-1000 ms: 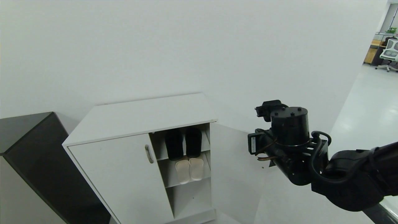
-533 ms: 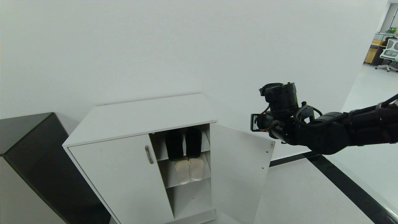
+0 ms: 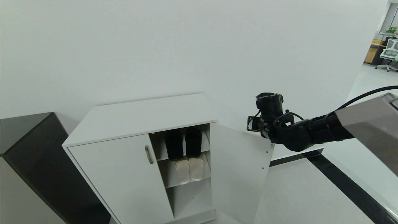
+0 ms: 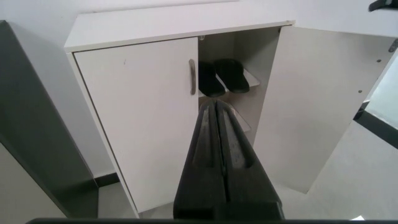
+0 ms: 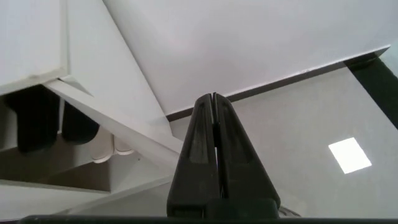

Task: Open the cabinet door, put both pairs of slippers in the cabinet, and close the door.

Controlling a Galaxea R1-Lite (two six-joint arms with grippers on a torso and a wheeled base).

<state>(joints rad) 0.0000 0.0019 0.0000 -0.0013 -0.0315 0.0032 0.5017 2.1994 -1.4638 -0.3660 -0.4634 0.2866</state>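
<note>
Head view: black foam slippers (image 3: 183,143) and cream slippers (image 3: 189,169) sit inside the white wooden cabinet (image 3: 140,113) (good!). I must close its door (image 3: 239,168). My right gripper (image 5: 214,98) is pinched together, empty.

We take this for an office, or a test corner of one: past the plain white wall (image 3: 186,46), far on the right, we see a white swivel chair (image 3: 390,53) beside a wooden desk (image 3: 371,53), with a green plant (image 3: 391,30) higher up behind them. Nearer us we find a pale glossy floor (image 3: 304,199) crossed by a black strip (image 3: 348,186), and a white cabinet (image 3: 124,174) standing beside a dark cabinet (image 3: 31,149) against that wall.
</note>
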